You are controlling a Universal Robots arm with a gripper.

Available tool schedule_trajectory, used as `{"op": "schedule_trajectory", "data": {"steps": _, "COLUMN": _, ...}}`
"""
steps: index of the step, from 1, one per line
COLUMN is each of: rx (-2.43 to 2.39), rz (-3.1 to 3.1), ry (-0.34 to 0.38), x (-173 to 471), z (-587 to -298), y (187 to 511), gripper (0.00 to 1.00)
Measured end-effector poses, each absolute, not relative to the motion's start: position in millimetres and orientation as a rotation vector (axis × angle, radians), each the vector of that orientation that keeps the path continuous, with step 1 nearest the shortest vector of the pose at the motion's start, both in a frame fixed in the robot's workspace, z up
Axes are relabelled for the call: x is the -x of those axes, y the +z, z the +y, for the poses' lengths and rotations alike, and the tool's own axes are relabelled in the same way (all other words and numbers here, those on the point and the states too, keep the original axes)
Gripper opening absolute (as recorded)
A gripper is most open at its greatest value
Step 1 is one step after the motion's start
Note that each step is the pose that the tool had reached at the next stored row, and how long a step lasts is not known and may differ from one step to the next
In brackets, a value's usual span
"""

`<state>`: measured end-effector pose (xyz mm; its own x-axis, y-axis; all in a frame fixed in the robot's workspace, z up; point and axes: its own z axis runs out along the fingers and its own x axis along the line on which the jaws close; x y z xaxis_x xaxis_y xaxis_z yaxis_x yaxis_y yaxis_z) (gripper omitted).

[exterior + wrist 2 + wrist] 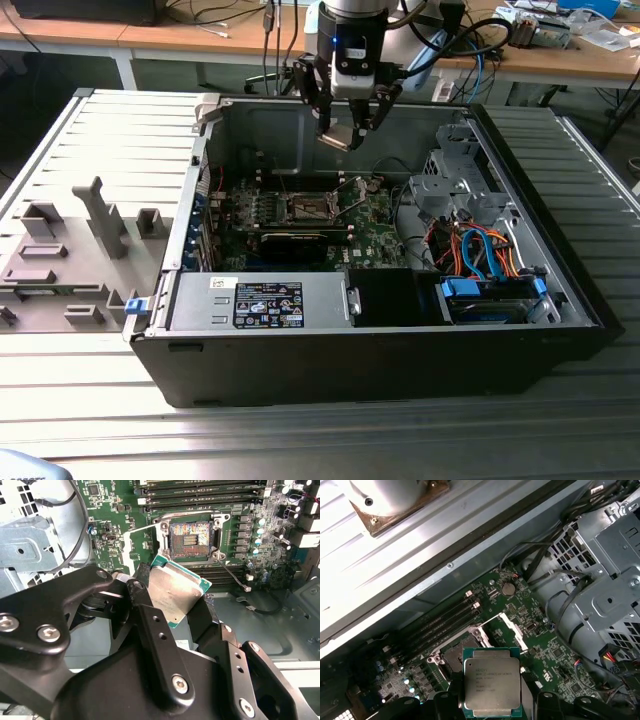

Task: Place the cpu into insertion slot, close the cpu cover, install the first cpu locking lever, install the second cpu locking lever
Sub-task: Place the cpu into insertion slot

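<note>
The hand [344, 130] is closed on the cpu [176, 596], gripping its edges above the open computer case [560, 290]. Step one is in hand. The insertion slot [190, 537] lies bare below, with the cpu cover [127, 547] raised beside it. Seating likely calls for squaring the chip to the rim and a level descent. The drive cage [445, 185] and cables [480, 250] sit well apart.

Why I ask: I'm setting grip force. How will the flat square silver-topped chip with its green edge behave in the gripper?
The flat square silver-topped chip looks stiff: no bend shows while the black gripper pinches its edges. Thin and small, it is probably light. Its smooth metal top may be slippery.
</note>
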<state>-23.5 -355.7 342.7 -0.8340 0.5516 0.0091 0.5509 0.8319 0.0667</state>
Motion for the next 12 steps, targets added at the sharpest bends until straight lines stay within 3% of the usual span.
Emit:
{"op": "schedule_trajectory", "data": {"steps": 6, "rx": -0.908, "rz": 2.992, "ry": 0.086, "x": 23.6, "z": -355.7, "y": 342.8, "gripper": 0.55}}
{"op": "schedule_trajectory", "data": {"steps": 12, "rx": -0.903, "rz": 2.981, "ry": 0.024, "x": 23.5, "z": -355.7, "y": 342.7, "gripper": 0.55}}
